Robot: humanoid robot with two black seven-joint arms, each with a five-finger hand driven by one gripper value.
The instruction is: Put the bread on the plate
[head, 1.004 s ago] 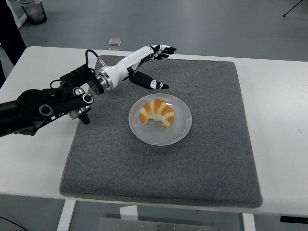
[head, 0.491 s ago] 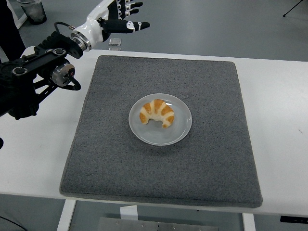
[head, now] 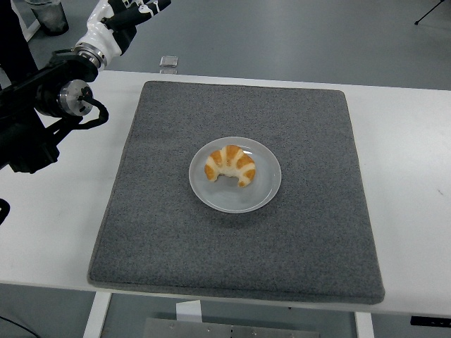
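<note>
The croissant point(head: 230, 166) looked light, soft, crushable, best held mid-arch; left hand point(head: 130, 8) up-left, grip indiscernible.

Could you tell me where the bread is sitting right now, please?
In the head view, the bread lies on the white plate, near the middle of the grey mat, well clear of the left hand raised at top left.

One white counter point(head: 409, 176) is shown, covered by one grey mat point(head: 296, 246). One white plate point(head: 262, 196) is counted on the mat, and one piece of bread point(head: 230, 165), a croissant, is seen on it. One small clear square object point(head: 168, 62) is placed at the counter's far edge. One black robot arm point(head: 42, 113) is visible at upper left.
</note>
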